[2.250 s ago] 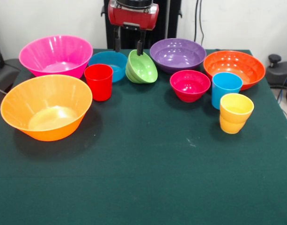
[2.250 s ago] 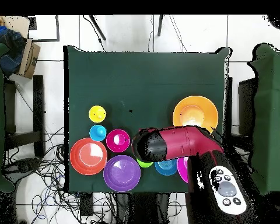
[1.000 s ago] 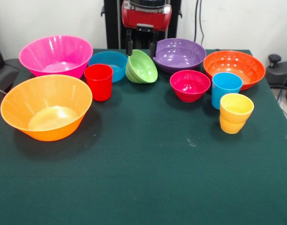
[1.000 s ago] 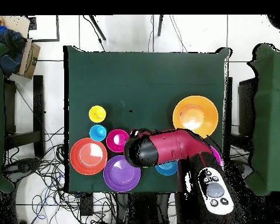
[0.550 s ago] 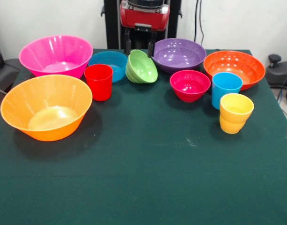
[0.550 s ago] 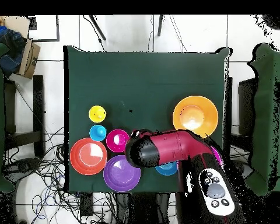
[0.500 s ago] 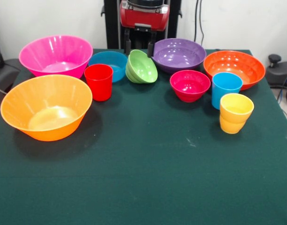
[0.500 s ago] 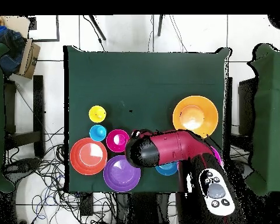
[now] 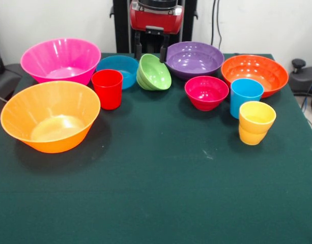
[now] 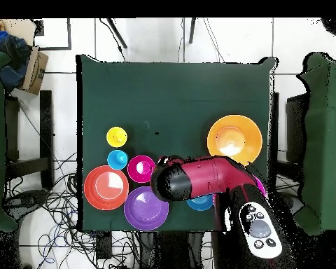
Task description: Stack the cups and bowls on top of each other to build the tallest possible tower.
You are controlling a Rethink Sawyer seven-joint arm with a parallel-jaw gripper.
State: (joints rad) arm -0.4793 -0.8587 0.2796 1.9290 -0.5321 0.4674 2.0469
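Note:
My gripper [image 9: 150, 52] hangs open at the table's far edge, its two black fingers [image 9: 138, 50] just above and behind the green bowl [image 9: 153, 72], with nothing between them. That bowl lies tilted against the small blue bowl [image 9: 117, 68]. The red cup [image 9: 107, 89] stands in front of the blue bowl. The pink bowl [image 9: 60, 60] and the yellow-orange bowl [image 9: 50, 116] are at the left. The purple bowl [image 9: 193, 59], crimson bowl [image 9: 206, 92], orange bowl [image 9: 254, 73], sky-blue cup [image 9: 246, 96] and yellow cup [image 9: 256, 122] are at the right. In the overhead view the arm [image 10: 199, 178] hides the green bowl and the gripper.
The table [image 9: 161, 193] has a dark green cloth, with all the pieces in its far half in the front view. In the overhead view, cables [image 10: 52, 210] lie on the floor beside the table, and other green-covered tables stand at both sides.
In the front view the gripper has shifted right from over the blue bowl's rim to above the green bowl. In the last half second it has hardly moved. No bowl or cup has moved.

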